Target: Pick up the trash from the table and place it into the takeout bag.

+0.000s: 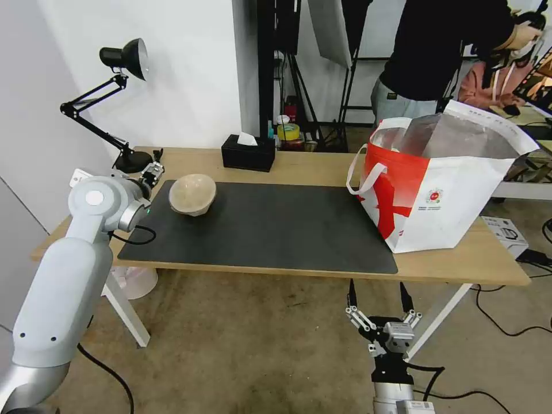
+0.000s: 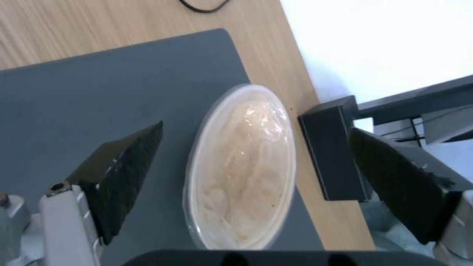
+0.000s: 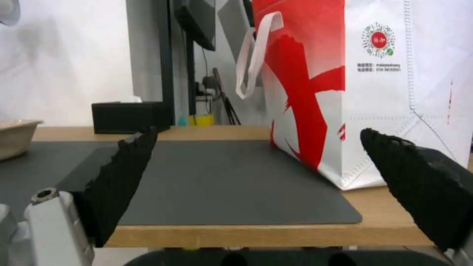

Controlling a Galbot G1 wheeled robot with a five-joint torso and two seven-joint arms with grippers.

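Observation:
A beige bowl (image 1: 192,194) rests on the far left part of the dark grey mat (image 1: 276,230) on the table (image 1: 460,264). My left gripper (image 1: 153,169) hovers just left of it, level with it. In the left wrist view this gripper (image 2: 256,129) is open, its black fingers (image 2: 123,173) apart on either side of the bowl (image 2: 241,166) and not touching it. The takeout bag (image 1: 437,195) stands open at the table's right end. My right gripper (image 1: 379,299) hangs open just in front of the table's front edge, facing the bag (image 3: 394,92) with nothing between its fingers (image 3: 123,177).
A black tissue box (image 1: 248,152) sits at the table's back edge behind the mat. A black desk lamp (image 1: 123,57) stands at the back left corner, near my left arm. A person stands behind the bag. A small box (image 1: 506,233) lies on the floor at right.

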